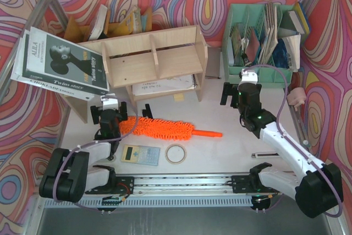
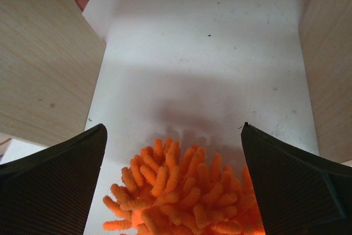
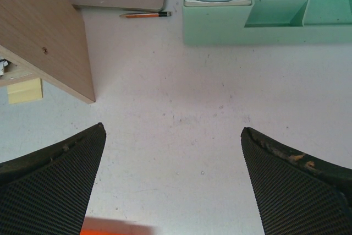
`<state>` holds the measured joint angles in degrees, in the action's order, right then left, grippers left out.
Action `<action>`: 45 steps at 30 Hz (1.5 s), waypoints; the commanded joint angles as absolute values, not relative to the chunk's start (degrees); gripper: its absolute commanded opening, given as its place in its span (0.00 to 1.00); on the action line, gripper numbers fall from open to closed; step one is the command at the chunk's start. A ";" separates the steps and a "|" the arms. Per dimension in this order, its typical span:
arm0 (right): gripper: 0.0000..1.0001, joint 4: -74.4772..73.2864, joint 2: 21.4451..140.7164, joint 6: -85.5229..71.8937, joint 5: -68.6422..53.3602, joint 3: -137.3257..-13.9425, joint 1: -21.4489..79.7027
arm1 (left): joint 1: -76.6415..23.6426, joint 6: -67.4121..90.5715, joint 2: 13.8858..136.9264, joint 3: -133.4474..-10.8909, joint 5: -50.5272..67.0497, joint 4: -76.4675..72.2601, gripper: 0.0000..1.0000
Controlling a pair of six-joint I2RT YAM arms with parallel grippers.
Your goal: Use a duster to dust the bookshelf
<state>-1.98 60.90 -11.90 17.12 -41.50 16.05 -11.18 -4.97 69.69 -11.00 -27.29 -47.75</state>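
**Both grippers spread, duster lying loose on the table**

The left arm is folded low. Its gripper (image 2: 173,133) points at the shelf, jaws wide apart and holding nothing. In the left wrist view its 2 ribbed black fingers (image 2: 52,185) flank the fluffy end of the duster (image 1: 162,127) without touching it.

There is 1 duster, lying flat on the white table (image 1: 225,152) in front of the bookshelf (image 1: 154,59). Its head is nubby orange microfibre, and its slim, smooth handle (image 1: 208,133) points right.

There is 1 shelf of pale wood grain, with 2 tiers and upright dividers. Nearer the arms lie 1 calculator (image 1: 140,154) and 1 ring (image 1: 176,153), perhaps a tape roll.

The right arm reaches forward. Its gripper (image 3: 173,133) hangs over bare table between the shelf's side panel and the mint plastic organiser (image 3: 242,26), jaws equally wide and empty. 1 pencil (image 3: 146,14) lies beside the organiser.
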 commanded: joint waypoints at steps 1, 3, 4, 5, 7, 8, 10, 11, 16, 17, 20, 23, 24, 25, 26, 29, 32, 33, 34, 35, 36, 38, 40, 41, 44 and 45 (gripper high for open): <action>0.99 -0.71 59.47 -11.60 17.65 -40.66 15.38 | -9.64 -4.45 71.36 -11.99 -21.23 -51.43 0.98; 0.99 -0.54 59.33 -11.69 17.44 -40.38 15.38 | -9.34 -5.10 73.42 -11.91 -19.69 -54.83 0.98; 0.99 -0.51 59.26 -11.72 17.41 -40.32 15.31 | -9.21 -5.34 74.38 -12.23 -18.90 -55.30 0.98; 0.99 -0.57 59.29 -11.77 17.34 -40.28 15.30 | -9.20 -5.49 74.73 -12.93 -18.18 -54.07 0.98; 0.99 -0.61 59.23 -11.86 17.20 -40.15 15.29 | -8.98 -5.57 74.44 -14.44 -16.21 -50.66 0.98; 0.99 -0.57 59.08 -11.88 17.00 -39.98 15.29 | -8.77 -5.50 74.67 -14.46 -15.31 -51.12 0.98; 0.99 -0.36 58.99 -12.02 16.98 -39.65 15.29 | -7.74 -3.99 75.93 -12.95 -12.83 -55.69 0.99; 0.99 -0.35 58.99 -12.12 16.92 -39.59 15.29 | -6.74 -3.04 77.69 -11.71 -11.19 -60.26 0.98; 0.99 -0.40 59.02 -12.05 16.84 -39.46 15.22 | -6.33 -2.55 88.03 -10.46 -12.23 -72.86 0.98; 0.99 -0.36 59.05 -11.92 17.12 -39.32 15.21 | -6.34 -2.41 89.07 -10.69 -12.74 -73.55 0.99; 0.99 -0.03 59.24 -11.94 17.57 -39.04 15.15 | -6.33 -2.21 88.41 -11.30 -12.71 -71.00 0.99; 0.99 0.87 59.94 -12.00 18.27 -38.77 15.06 | -6.27 -2.41 88.33 -12.23 -12.40 -69.38 0.99; 0.99 1.35 60.30 -11.89 18.63 -38.72 15.11 | -6.27 -2.26 88.63 -12.37 -13.01 -69.72 0.98; 0.99 2.08 60.73 -11.71 19.12 -38.57 15.12 | -6.29 -2.13 88.63 -12.46 -13.08 -69.44 0.98; 0.99 3.11 61.12 -11.49 19.77 -38.26 15.12 | -6.29 -2.16 88.28 -12.62 -13.09 -68.68 0.99; 0.99 7.49 62.67 -10.83 22.67 -36.63 14.66 | -6.25 -2.08 88.37 -13.15 -13.65 -67.90 0.99; 0.99 12.48 66.01 -11.03 24.07 -35.76 12.95 | -6.28 -1.56 88.18 -13.65 -15.05 -66.74 0.99; 0.99 13.70 67.32 -11.59 23.50 -35.25 11.91 | -6.25 -1.28 88.23 -13.83 -15.53 -66.64 0.98; 0.99 16.12 68.48 -11.62 22.87 -34.53 11.28 | -6.24 -1.27 88.38 -13.84 -15.67 -66.57 0.98; 0.99 19.12 69.49 -11.49 22.85 -33.45 10.59 | -6.24 -1.17 88.31 -13.88 -15.73 -66.49 0.98; 0.99 21.73 70.96 -11.54 22.88 -32.46 10.10 | -6.24 -1.17 88.21 -13.89 -15.73 -66.45 0.98; 0.99 26.61 73.35 -11.36 22.60 -30.96 9.16 | -6.25 -1.17 88.24 -13.80 -15.72 -66.61 0.98; 0.99 31.89 76.18 -9.27 23.07 -29.52 8.87 | -6.24 -1.14 88.32 -13.95 -15.92 -66.46 0.98; 0.99 34.88 77.68 -8.15 23.37 -28.75 8.81 | -6.24 -0.96 88.28 -14.04 -16.10 -66.29 0.98; 0.99 42.04 81.41 -5.94 23.01 -26.82 7.84 | -6.24 -0.03 88.40 -14.27 -18.56 -66.16 0.99; 0.99 45.15 82.59 -5.02 22.40 -25.89 7.75 | -6.24 0.22 88.42 -14.24 -19.53 -66.20 0.98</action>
<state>29.50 79.59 -8.91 21.63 -28.05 8.78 -6.63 -1.58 88.73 -13.45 -15.99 -66.11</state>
